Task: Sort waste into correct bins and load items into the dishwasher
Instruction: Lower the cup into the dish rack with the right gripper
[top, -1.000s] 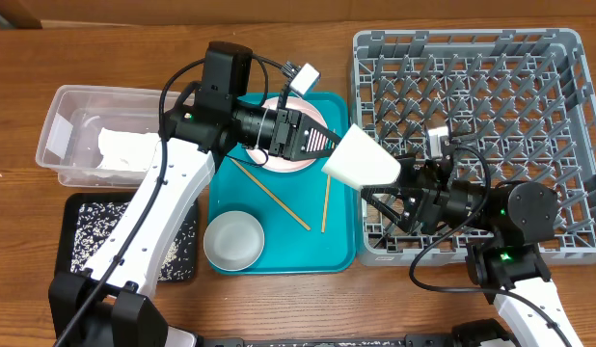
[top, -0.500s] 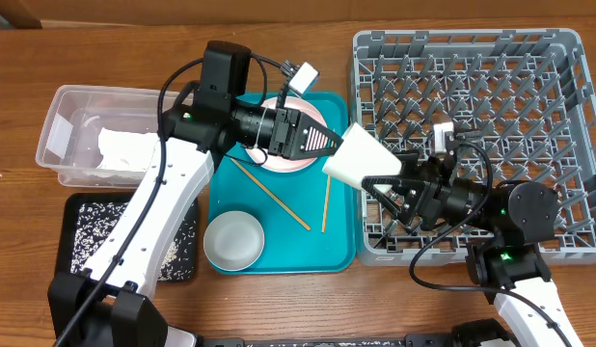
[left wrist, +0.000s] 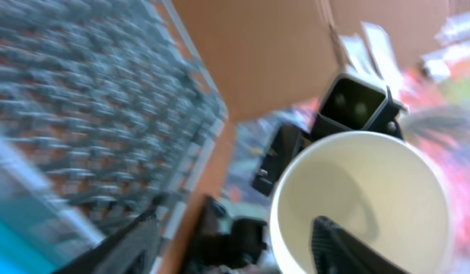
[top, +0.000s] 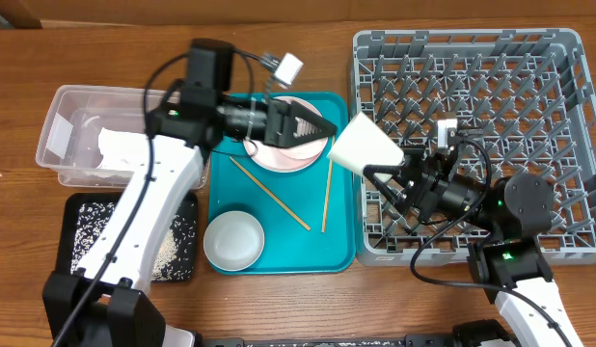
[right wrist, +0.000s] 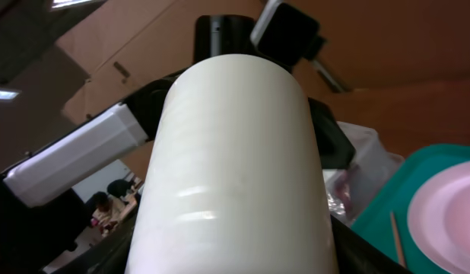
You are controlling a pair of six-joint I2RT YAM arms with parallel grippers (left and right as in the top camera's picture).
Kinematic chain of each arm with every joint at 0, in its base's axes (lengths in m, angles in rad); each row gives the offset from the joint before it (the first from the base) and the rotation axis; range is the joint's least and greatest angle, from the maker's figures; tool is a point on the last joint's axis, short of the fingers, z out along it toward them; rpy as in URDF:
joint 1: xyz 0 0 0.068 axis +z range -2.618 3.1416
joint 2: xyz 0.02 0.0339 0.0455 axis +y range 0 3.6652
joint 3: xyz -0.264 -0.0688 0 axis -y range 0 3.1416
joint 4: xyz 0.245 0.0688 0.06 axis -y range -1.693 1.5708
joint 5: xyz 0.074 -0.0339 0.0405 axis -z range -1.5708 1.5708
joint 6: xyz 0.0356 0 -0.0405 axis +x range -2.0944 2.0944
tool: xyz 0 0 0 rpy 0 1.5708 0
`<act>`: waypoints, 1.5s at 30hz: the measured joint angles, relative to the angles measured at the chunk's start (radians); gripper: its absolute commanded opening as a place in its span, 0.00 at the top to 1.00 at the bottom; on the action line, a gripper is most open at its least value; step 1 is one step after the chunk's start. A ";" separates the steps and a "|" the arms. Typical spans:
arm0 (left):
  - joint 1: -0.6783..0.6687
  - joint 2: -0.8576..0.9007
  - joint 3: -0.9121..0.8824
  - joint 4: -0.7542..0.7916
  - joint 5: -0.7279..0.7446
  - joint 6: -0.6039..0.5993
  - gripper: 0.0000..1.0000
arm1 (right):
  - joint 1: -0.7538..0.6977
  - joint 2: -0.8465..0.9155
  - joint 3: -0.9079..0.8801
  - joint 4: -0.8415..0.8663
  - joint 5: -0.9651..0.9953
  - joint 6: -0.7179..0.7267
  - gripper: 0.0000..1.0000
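Partly done: the right tool (top: 387,166) grips the tilted white plastic cup (top: 364,145) above the grey lattice dish rack (top: 491,58), which holds no dishes yet. The left tool (top: 317,127) hangs open just beyond the cup's mouth. Behind it, the crumpled white napkin (top: 120,149) lies in the clear tub (top: 62,106). The pink-rimmed plate (top: 288,159) and pale bowl (top: 232,240) wait.

A robotics lab in an office-like room: two robot arms (top: 158,207) stand at a wooden worktop (top: 279,301) staged with a dish rack (top: 472,58) and teal tray (top: 298,253). Ceiling lights (right wrist: 3,93) and seated people (right wrist: 103,205) show behind.
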 measured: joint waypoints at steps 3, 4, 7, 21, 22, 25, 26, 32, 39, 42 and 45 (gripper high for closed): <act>0.065 0.000 0.000 -0.014 -0.080 -0.002 0.25 | -0.032 0.000 0.000 -0.086 0.037 -0.027 0.49; 0.082 0.000 0.000 -0.021 -0.100 -0.002 0.24 | -0.042 0.000 0.000 -0.102 0.048 -0.031 0.49; 0.130 0.000 0.000 -0.060 -0.149 -0.002 0.20 | -0.077 0.000 0.003 -0.183 0.086 -0.055 0.50; 0.159 0.000 0.000 -0.204 -0.372 -0.001 0.19 | -0.116 0.024 0.468 -1.217 0.668 -0.364 0.59; 0.159 0.000 0.000 -0.220 -0.401 -0.001 0.19 | -0.110 0.026 0.489 -1.242 0.697 -0.375 0.59; 0.151 0.000 0.000 -0.253 -0.497 -0.001 0.18 | -0.084 0.045 0.502 -1.313 0.758 -0.405 0.66; 0.145 0.000 0.000 -0.261 -0.528 -0.001 0.18 | -0.072 0.060 0.502 -1.331 0.770 -0.417 0.70; 0.091 0.000 0.000 -0.280 -0.651 -0.001 0.17 | 0.019 0.208 0.502 -1.368 0.813 -0.474 0.79; 0.047 0.000 0.000 -0.282 -0.727 -0.001 0.17 | 0.074 0.367 0.502 -1.369 0.835 -0.494 0.78; 0.042 0.000 0.000 -0.283 -0.750 -0.001 0.17 | 0.079 0.410 0.502 -1.369 0.841 -0.497 0.73; 0.041 0.000 0.000 -0.284 -0.763 -0.001 0.17 | 0.079 0.444 0.502 -1.368 0.843 -0.498 0.62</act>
